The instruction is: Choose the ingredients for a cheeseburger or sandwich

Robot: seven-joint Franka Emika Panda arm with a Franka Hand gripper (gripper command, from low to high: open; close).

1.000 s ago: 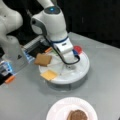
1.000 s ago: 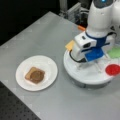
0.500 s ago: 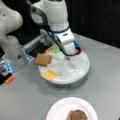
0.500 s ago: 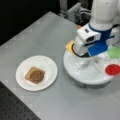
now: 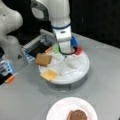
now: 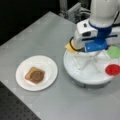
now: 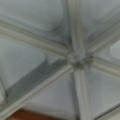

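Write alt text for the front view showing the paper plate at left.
White robot arm's gripper hangs over the white divided round tray holding green lettuce, red disc, and yellow cheese square. Left, a white paper plate holds a brown round patty on tan bread.

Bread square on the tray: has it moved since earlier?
No. The bread square lies where it did, at the tray's left edge in a front view.

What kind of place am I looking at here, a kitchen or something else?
Probably a robotics lab bench, not a kitchen. A white robot arm hangs over a divided tray of toy food on a grey metal table, and a paper plate holds a bread square with a patty.
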